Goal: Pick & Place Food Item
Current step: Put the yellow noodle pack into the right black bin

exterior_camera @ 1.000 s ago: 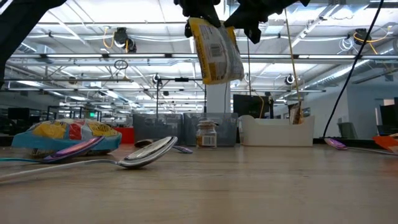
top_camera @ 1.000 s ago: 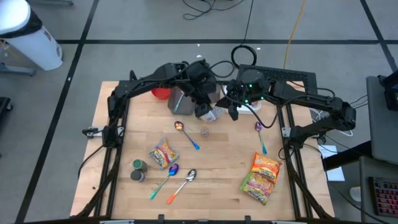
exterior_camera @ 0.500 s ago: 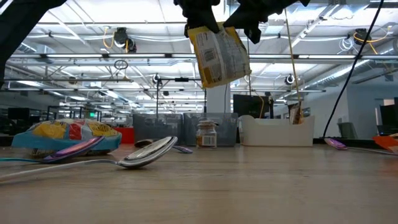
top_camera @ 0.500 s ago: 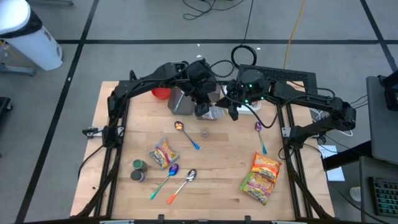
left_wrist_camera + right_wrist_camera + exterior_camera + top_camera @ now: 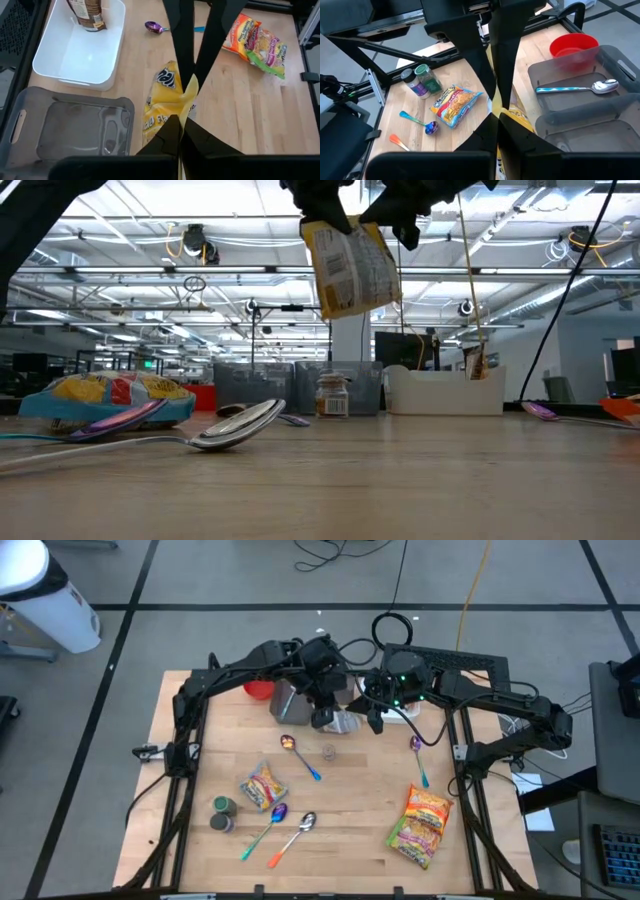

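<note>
Both tools pinch yellow bag (image 5: pixel 350 268) top edge: left tool (image 5: pixel 186 102), right tool (image 5: pixel 496 107). Bag hangs below tools, clear of desk (image 5: pixel 350 800), swung tilted versus second ago, height unchanged. Handover likely midway; no release yet.

Two dark arms of matte black links are being shown, joined by rounded joint housings. Black cables are being carried along the links. Small green lights are being displayed on the right arm's housing. Each wrist is being ended by two flat, tapering black fingers (image 5: pixel 182 55).
</note>
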You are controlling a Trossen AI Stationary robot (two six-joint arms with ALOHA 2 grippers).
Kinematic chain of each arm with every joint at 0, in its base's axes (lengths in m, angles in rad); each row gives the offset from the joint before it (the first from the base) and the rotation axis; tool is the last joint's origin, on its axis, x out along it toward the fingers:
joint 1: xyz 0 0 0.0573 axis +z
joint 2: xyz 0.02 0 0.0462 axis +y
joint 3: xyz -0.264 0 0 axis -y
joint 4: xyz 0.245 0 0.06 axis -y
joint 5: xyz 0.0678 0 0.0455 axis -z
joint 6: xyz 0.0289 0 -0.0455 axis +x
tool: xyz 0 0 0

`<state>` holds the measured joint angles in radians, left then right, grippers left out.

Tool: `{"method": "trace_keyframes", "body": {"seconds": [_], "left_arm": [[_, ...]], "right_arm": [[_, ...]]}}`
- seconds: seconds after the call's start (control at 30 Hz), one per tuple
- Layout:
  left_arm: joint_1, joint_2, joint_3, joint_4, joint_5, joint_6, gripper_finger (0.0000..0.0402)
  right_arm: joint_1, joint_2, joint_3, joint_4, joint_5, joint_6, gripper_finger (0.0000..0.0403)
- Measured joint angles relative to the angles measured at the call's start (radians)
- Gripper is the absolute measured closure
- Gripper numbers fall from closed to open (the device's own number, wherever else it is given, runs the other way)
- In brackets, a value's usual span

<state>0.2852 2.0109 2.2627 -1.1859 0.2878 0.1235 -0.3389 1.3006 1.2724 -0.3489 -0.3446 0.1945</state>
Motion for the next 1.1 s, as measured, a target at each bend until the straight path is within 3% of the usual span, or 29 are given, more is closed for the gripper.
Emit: {"method": "trace_keyframes", "body": {"seconds": [0.17,0.6,0.9,1.1], "left_arm": [[0.014,0.000,0.000,-0.023,0.003,0.005,0.0399],[0.110,0.000,0.000,-0.102,-0.002,0.072,0.0400],[0.231,-0.002,0.043,-0.075,-0.045,0.191,0.0400],[0.311,0.005,0.044,0.015,-0.034,0.292,0.0400]], "right_arm": [[-0.018,0.000,0.000,0.002,0.000,0.029,0.0363],[-0.128,-0.034,0.000,0.038,0.003,0.008,0.0198],[-0.166,-0.034,0.000,0.039,0.012,0.013,0.0175],[-0.165,-0.014,-0.002,0.056,0.142,0.015,0.0185]]}}
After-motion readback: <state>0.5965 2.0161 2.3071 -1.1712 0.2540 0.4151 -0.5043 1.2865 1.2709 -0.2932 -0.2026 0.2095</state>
